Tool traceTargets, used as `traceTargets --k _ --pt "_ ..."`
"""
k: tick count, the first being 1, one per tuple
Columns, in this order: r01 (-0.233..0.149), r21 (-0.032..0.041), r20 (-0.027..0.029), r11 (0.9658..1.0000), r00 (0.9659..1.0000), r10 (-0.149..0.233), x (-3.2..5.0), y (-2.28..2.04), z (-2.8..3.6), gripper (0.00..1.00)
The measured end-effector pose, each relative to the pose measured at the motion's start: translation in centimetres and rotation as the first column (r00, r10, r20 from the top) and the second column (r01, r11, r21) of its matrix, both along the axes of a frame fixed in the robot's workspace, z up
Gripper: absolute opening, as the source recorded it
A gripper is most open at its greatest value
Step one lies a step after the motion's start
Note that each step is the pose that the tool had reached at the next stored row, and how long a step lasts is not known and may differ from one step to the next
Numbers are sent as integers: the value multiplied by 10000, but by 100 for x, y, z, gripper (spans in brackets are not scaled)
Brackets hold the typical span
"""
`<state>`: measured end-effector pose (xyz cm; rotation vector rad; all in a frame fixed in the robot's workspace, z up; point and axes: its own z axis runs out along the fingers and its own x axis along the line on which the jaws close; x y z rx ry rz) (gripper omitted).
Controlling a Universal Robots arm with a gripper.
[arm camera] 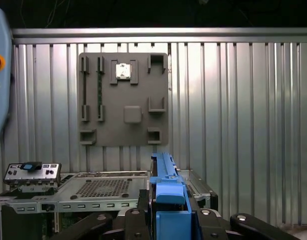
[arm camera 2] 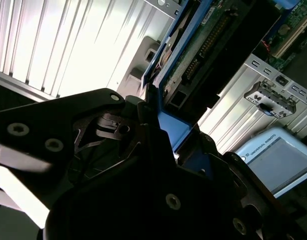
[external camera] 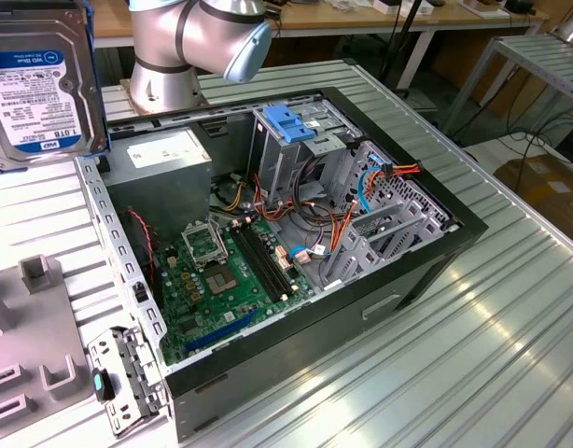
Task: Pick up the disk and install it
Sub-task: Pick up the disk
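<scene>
- At the exterior view's far left, we see the disk (external camera: 36, 84) upright and off the counter (external camera: 510, 317). Its white label with the blue band faces the camera, and it is outside the open computer case (external camera: 436, 247).
- In the first wrist view, the end effector (arm camera: 168, 222) is closed on the disk (arm camera: 166, 192), with black fingers (arm camera: 135, 222) pressing either side of its blue rail.
- The second wrist view shows us the disk's circuit-board face (arm camera 2: 208, 45) above the end effector (arm camera 2: 161, 145).
- A grey fixture plate (external camera: 30, 373) lies near left on the counter.
- Inside the case, from left to right, we find the grey power supply (external camera: 170, 159), the green motherboard (external camera: 221, 275) and the metal cage (external camera: 291, 131) with its blue handle.
</scene>
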<state>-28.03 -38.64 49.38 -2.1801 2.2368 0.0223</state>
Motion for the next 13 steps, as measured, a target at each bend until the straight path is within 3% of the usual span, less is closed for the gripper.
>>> traceTargets --k 9,13 --pt "0 0 0 10000 10000 0 123 -11 0 37" --pt "0 0 0 10000 10000 0 147 -47 0 37"
